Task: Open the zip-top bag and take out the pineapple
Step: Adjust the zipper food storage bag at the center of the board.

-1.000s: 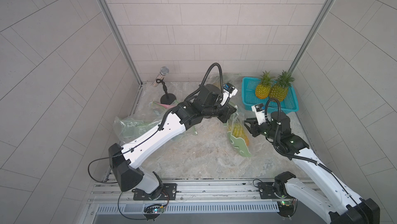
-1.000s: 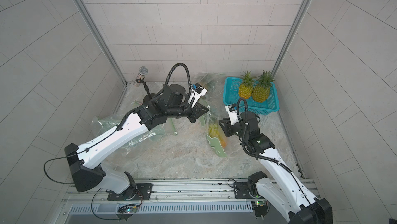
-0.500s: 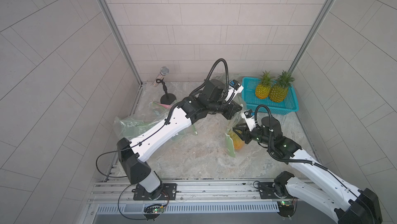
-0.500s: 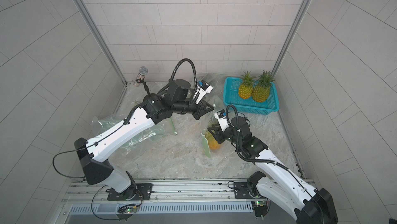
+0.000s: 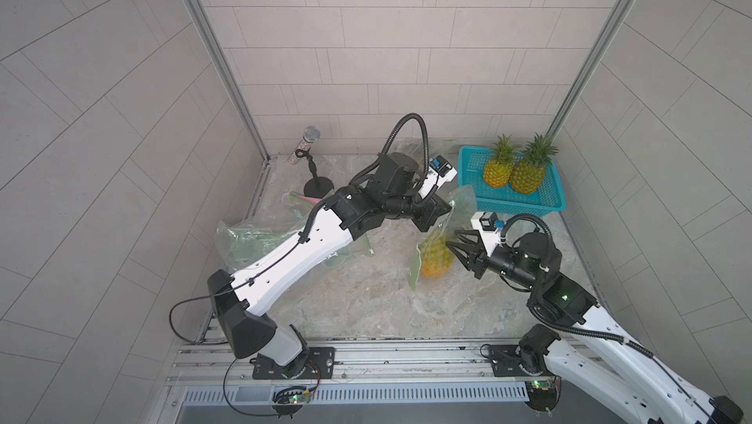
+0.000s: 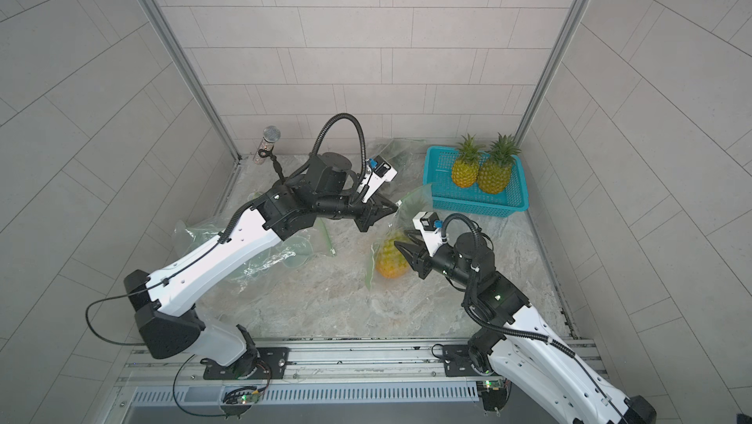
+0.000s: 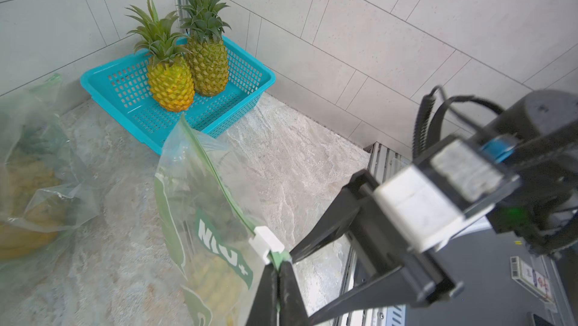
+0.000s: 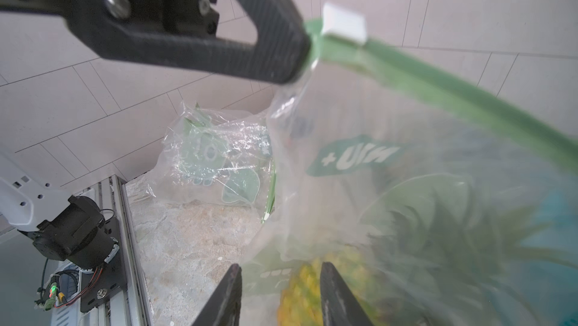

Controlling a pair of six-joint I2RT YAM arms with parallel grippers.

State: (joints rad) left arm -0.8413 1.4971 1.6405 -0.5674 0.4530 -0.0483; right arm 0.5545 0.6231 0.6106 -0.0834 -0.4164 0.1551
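— Where is the fruit?

— Nearest the front, the yellow-orange pineapple (image 5: 436, 258) sits inside the clear zip-top bag with green print (image 7: 203, 183). It is low in the bag, with its leaves toward the zip strip. The bag hangs above the pale marbled tabletop (image 5: 366, 304); whether its bottom rests there I cannot tell.

— And the right end effector?

— The right end effector (image 8: 280, 266) points at the bag's side with its black fingers apart. The fruit's yellow shows between them through the plastic. Both top views put its tips just beside the pineapple, but I cannot judge contact.

— What holds the bag up?

— The left end effector (image 7: 278, 266), a little farther back, is clamped on the green corner of the zip strip. The small white slider (image 7: 266, 241) is just beside its tips.

— Beyond that?

— Off to the left, crumpled clear bags with green print (image 5: 252, 238) lie under the left arm. Farther back, a teal plastic mesh basket (image 5: 472, 175) in the right corner holds two upright pineapples (image 5: 529, 175), side by side and touching. A silver-headed microphone on a black stand (image 5: 311, 137) stands in the far left corner.
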